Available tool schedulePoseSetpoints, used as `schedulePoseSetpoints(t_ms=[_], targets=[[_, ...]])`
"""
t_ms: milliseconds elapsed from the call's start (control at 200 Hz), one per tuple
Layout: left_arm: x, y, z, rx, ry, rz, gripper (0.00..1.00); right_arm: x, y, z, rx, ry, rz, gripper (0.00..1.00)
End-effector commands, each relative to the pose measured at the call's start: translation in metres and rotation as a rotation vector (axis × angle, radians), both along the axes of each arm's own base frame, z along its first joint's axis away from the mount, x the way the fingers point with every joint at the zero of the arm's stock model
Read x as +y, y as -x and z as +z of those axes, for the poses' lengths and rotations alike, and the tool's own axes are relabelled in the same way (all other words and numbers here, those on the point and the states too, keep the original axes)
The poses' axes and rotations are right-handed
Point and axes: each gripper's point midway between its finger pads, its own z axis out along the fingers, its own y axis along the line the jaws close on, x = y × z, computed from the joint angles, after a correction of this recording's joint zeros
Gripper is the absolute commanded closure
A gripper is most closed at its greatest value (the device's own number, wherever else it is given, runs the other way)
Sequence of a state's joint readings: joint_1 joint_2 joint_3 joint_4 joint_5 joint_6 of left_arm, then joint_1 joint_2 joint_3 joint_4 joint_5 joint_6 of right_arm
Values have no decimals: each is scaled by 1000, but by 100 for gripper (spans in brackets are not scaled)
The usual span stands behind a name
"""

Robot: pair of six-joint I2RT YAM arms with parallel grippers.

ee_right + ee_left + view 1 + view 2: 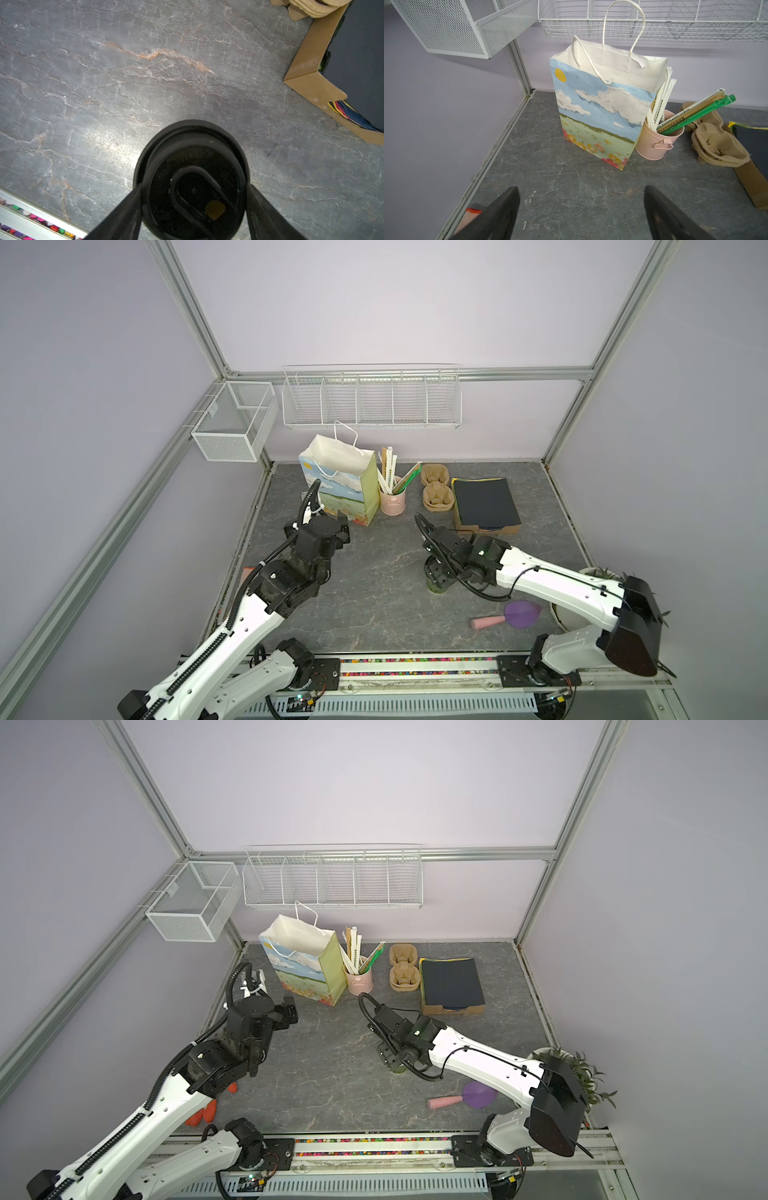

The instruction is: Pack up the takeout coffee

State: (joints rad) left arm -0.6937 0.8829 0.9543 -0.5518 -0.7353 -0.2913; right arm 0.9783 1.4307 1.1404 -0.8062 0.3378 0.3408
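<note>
Takeout coffee (191, 145) sits clasped by our right gripper (193, 187), napkin box (307, 68) ahead to one side. Our left gripper (581, 188) gapes empty, paper bag (598, 116) and pink bucket (654, 145) ahead.

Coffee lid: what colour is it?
The lid is black, clearest in the right wrist view.

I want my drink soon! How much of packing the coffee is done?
Nothing packed yet. The right gripper grips the takeout coffee, standing on the table. Still to do: lift it into the paper bag, which the empty, open left gripper faces.
</note>
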Motion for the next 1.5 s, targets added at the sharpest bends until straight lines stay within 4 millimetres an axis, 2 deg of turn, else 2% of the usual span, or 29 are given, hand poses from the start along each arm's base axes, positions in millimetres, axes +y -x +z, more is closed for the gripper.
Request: schedulePoseSetpoints(t_ms=[0,165,295,730,855,875,1174,1334,1494], targets=[[3,1,0,8,-10,11,6,-11,8,-13,24,52,-20,24],[4,1,1,5,-11,12,6,-8,12,-15,25,21,-23,24],[3,0,-1,11,-12,11,6,-5,16,-28,63,25,-23,24],[3,0,-2,17,-19,10,6,-27,41,-63,157,13,-146,25],[3,0,-3,19,-21,13,6,-28,41,-63,132,-22,-178,26],[3,0,-3,18,-20,13,6,-35,45,-72,140,0,-187,26],[0,-3,-8,36,-29,8,6,-49,57,-104,145,109,-235,27],[-1,-4,-10,42,-32,7,6,-57,57,-107,117,137,-257,28],[-4,-5,-12,52,-34,-2,6,-50,56,-108,119,142,-234,27]])
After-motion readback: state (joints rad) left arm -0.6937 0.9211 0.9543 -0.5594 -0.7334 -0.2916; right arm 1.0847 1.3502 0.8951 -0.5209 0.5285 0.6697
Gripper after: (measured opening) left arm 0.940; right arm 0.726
